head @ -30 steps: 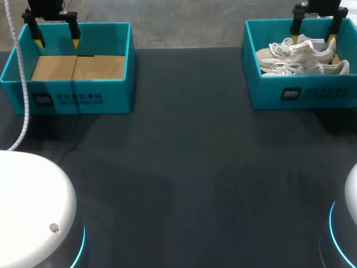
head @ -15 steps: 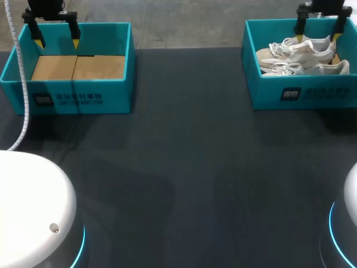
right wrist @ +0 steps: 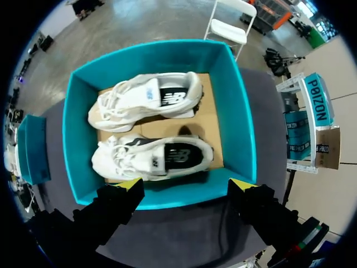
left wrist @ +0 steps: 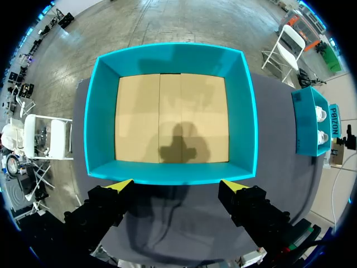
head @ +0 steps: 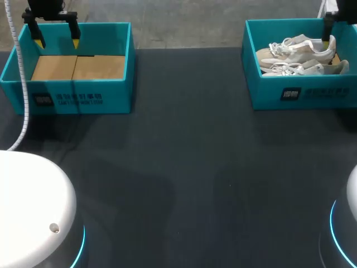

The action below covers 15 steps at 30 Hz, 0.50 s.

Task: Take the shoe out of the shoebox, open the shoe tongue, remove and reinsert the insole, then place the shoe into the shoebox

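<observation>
desk is a plain dark charcoal surface, matte. Far edge runs straight across the head view. Light is diffuse and comes from overhead: faint greyish sheen across the middle, darker toward the near side, shadows soft-edged and broad. One or two tiny pale specks near the centre. Both wrist views show the same dark top, evenly lit.

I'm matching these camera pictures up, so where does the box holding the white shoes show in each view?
Head view: shoe box at the table's far right.
Left wrist view: shoe box small, far off beside the empty box.
Right wrist view: shoe box large, just ahead of the right claw.
Shared landmark: the empty box, in all three.
</observation>
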{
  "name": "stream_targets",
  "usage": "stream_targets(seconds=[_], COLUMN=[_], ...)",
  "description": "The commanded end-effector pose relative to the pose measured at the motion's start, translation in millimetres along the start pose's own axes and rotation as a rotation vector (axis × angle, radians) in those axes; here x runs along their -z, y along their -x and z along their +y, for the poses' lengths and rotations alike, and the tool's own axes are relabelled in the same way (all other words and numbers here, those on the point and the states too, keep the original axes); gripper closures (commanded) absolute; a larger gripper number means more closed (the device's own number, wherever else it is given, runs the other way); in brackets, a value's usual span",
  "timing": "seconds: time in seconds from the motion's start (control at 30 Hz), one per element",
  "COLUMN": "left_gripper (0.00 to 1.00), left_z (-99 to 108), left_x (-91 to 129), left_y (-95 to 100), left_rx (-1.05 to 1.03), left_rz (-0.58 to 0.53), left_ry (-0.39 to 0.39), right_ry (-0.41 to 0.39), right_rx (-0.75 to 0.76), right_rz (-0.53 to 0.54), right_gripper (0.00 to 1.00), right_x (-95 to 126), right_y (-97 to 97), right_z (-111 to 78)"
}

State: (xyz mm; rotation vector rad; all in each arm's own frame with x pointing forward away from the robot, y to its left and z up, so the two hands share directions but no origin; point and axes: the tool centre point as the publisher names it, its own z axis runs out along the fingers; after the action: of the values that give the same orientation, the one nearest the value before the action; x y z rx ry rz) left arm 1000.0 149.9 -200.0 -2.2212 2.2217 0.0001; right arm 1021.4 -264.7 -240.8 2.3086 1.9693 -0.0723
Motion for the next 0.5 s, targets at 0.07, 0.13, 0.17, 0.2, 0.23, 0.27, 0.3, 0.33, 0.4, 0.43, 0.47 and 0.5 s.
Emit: stream_targets(seconds=[0.07,0.13,0.17,0.2,0.23,0.27,0.3,0.33,0.4,0.43,0.47,0.5], left_gripper=[0.00,0.00,0.00,0.00,0.00,0.00,0.00,0.00,0.00,0.00,0.00,0.00], left_z=[0.0,0.0,0.0,0.0,0.0,0.0,0.0,0.0,0.0,0.0,0.0,0.0], left_x=[0.0,0.0,0.0,0.0,0.0,0.0,0.0,0.0,0.0,0.0,0.0,0.0], left_y=[0.1,0.1,0.1,0.1,0.1,0.1,0.1,0.1,0.1,0.1,0.1,0.1], left_rx=[0.000,0.000,0.000,0.000,0.000,0.000,0.000,0.000,0.000,0.000,0.000,0.000], left_rz=[0.000,0.000,0.000,0.000,0.000,0.000,0.000,0.000,0.000,0.000,0.000,0.000], left_ry=[0.000,0.000,0.000,0.000,0.000,0.000,0.000,0.000,0.000,0.000,0.000,0.000], right_ry=[0.022,0.026,0.030,0.030,0.034,0.036,0.034,0.036,0.034,0.033,0.033,0.032], right_rx=[-0.026,-0.027,-0.026,-0.027,-0.028,-0.023,-0.025,-0.024,-0.026,-0.029,-0.030,-0.033], right_rz=[0.008,0.001,0.000,-0.002,0.002,0.008,0.005,-0.002,0.003,0.013,0.014,0.016], right_gripper=[0.00,0.00,0.00,0.00,0.00,0.00,0.00,0.00,0.00,0.00,0.00,0.00], right_x=[-13.8,-22.6,-24.8,-28.9,-32.9,-36.8,-40.6,-44.6,-51.9,-55.7,-59.8,-62.4], right_y=[15.2,19.1,18.3,18.0,17.2,16.1,15.1,14.0,13.4,13.7,14.2,14.7], right_z=[-5.3,-4.7,-4.6,-3.6,-3.2,-2.6,-1.9,-1.2,0.8,1.4,2.3,2.8])
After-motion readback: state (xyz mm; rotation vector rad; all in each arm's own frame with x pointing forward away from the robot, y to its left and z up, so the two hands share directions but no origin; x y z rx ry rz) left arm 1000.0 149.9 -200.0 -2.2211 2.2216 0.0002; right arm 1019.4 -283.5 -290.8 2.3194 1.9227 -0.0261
